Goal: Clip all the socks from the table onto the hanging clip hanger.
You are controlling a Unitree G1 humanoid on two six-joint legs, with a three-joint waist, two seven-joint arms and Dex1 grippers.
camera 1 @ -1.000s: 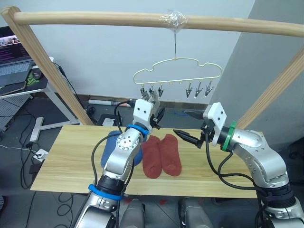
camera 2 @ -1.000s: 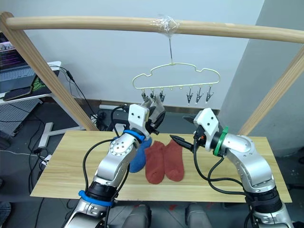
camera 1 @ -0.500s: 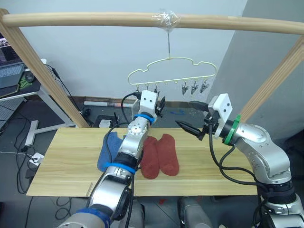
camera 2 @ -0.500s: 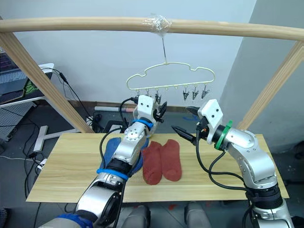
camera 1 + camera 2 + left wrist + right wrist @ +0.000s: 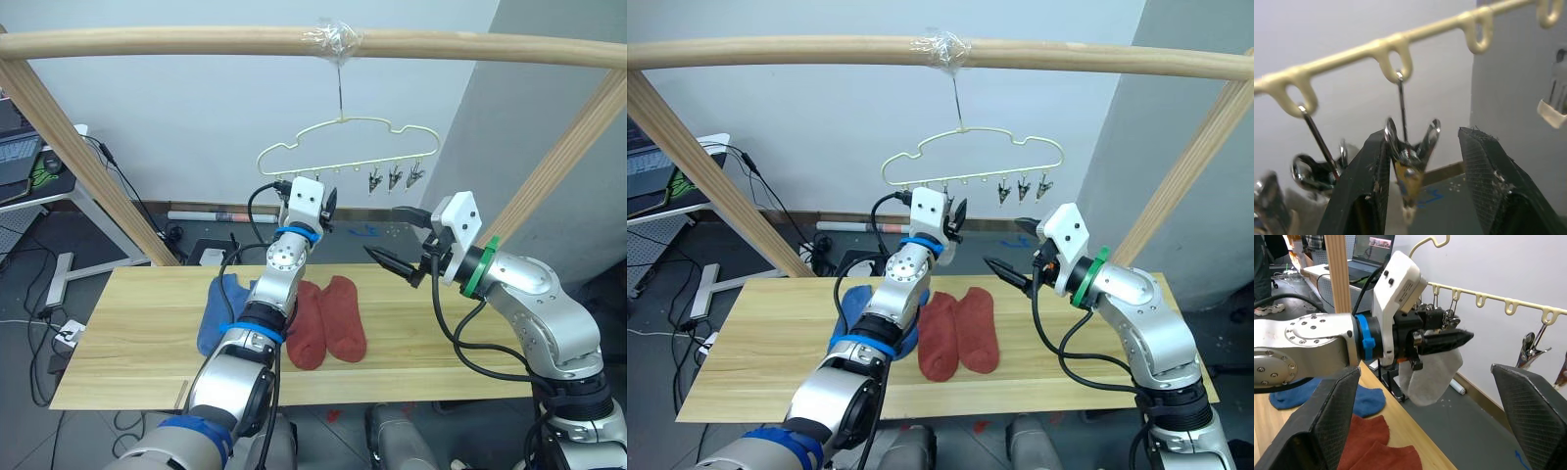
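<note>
- One long wooden pole frame (image 5: 196,41) spans the top of the head views, its slanted legs running down both sides.
- Below it the desk (image 5: 127,343) of pale planks fills the lower middle of the frame.
- Two rust-red socks (image 5: 328,319) lie flat side by side at the desk's centre, touching each other.
- Just left of them lie the blue socks (image 5: 214,311), partly hidden behind the left arm.
- At upper centre the clip hanger (image 5: 343,143) hangs by its hook from the pole, three clips (image 5: 393,177) dangling free toward its right end.
- A light grey sock (image 5: 1430,374) hangs from the clips at the hanger's left end, seen in the right wrist view just behind the left arm's fingers.
- The left pincer (image 5: 1422,161) is raised to the hanger's left end; its two fingers (image 5: 1369,181) stand apart on either side of one small metal clip (image 5: 1410,147), gripping nothing that I can tell.
- The right pincer (image 5: 387,250) hovers above the desk at centre right, near the hanger's lower right, spread wide and empty.
</note>
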